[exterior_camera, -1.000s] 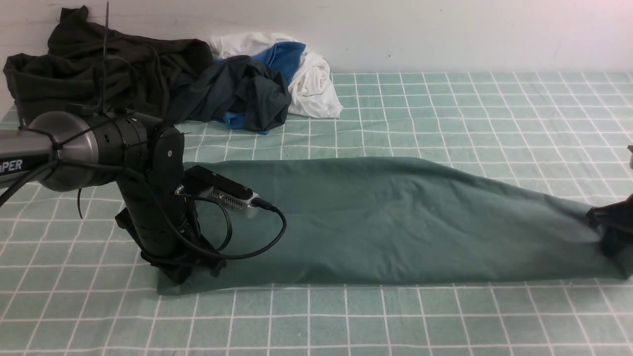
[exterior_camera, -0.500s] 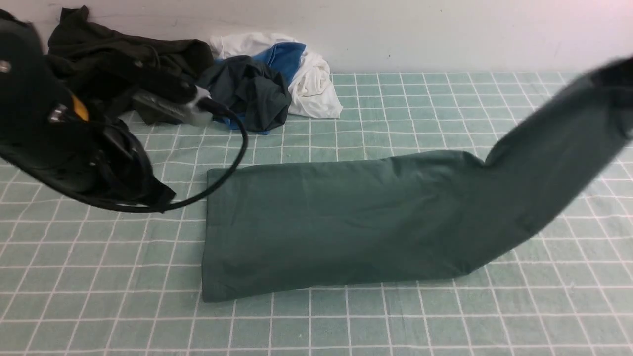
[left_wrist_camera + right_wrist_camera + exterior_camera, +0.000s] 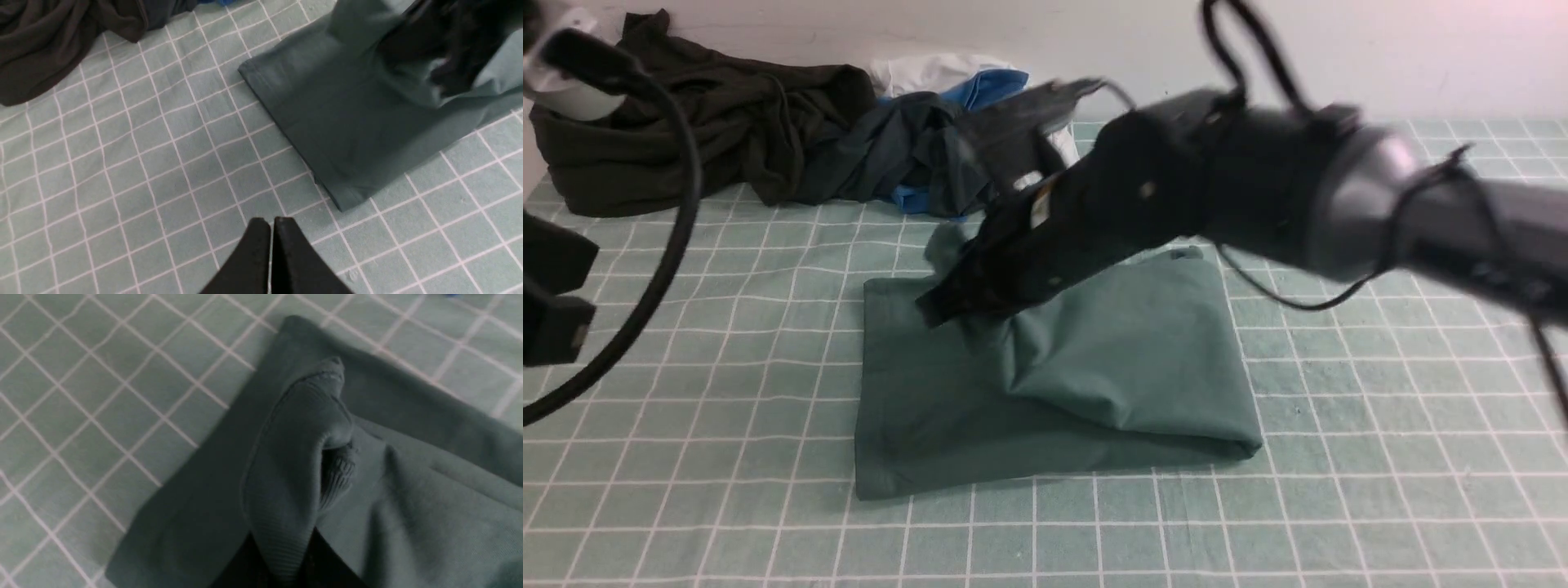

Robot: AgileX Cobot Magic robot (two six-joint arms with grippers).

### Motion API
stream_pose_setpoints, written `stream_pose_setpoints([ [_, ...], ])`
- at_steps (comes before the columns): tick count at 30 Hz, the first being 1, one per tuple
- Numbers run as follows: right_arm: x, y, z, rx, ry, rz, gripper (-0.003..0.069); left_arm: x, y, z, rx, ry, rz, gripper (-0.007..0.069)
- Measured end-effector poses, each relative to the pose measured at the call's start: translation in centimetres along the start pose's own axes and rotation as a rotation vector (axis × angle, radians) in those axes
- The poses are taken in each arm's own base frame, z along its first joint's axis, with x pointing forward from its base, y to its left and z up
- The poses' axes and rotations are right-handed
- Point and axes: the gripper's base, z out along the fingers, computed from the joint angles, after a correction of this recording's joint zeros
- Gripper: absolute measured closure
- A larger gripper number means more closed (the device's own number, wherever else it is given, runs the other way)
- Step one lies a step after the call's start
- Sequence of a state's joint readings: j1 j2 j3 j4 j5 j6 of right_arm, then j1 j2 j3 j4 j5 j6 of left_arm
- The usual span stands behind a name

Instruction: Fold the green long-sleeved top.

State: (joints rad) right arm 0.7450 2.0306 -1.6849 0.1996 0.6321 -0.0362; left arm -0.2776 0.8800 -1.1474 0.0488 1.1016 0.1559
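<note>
At the far left the left arm is raised off the desk, and its black cable loops down in front of the camera. In its wrist view the left gripper has its fingers pressed together with nothing between them, above bare checked cloth and near the corner of the top.

Against the back wall on the left lies a crumpled very dark olive-black garment. Just to its right is a dark slate-grey garment bunched up with blue cloth and a white cloth.

The green long-sleeved top lies in the middle of the desk, on the pale green covering with its white grid. It is doubled over on itself: the lower layer lies flat and reaches furthest left, while the upper layer bends round a soft fold at the right end and rises towards the left.

The right arm reaches in from the right, slanting down across the top, blurred. The right gripper is over the left part of the garment and pinches a ribbed edge of the upper layer. In its wrist view that ribbed band stands up out of the dark fingers, above the flat lower layer and near its corner.
</note>
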Motion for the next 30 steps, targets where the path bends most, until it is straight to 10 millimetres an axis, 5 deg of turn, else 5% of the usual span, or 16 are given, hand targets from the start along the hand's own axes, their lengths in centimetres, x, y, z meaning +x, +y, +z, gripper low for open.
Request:
stream_pose_setpoints([
  [3,-0.1,0.6,2.1,-0.036,-0.009,0.047,0.0489,1.8,-0.2,-0.8,-0.005,-0.007,-0.023,0.0628],
  [7,-1.4,1.0,1.6,-0.074,-0.006,0.084,0.0321,5.1,-0.7,-1.7,-0.021,-0.021,-0.07,0.0628],
  [10,-3.4,0.8,-1.6,-0.096,0.026,0.059,0.0201,8.7,-1.2,-2.6,-0.034,-0.076,-0.128,0.0628],
  [14,-4.4,0.1,-5.7,-0.089,0.077,-0.01,0.0175,11.7,-1.5,-2.7,-0.068,-0.164,-0.155,0.0628],
  [18,-4.0,-0.3,-10.1,-0.055,0.1,-0.052,0.0239,13.8,-1.8,-2.2,-0.094,-0.242,-0.153,0.0628],
  [25,0.6,0.1,-19.9,0.002,-0.017,-0.097,0.0501,15.7,-2.1,-1.3,-0.1,-0.249,-0.153,0.0628],
  [30,6.7,0.5,-27.8,0.02,-0.214,-0.111,0.0657,16.1,-2.2,-1.2,-0.098,-0.216,-0.154,0.0628],
])
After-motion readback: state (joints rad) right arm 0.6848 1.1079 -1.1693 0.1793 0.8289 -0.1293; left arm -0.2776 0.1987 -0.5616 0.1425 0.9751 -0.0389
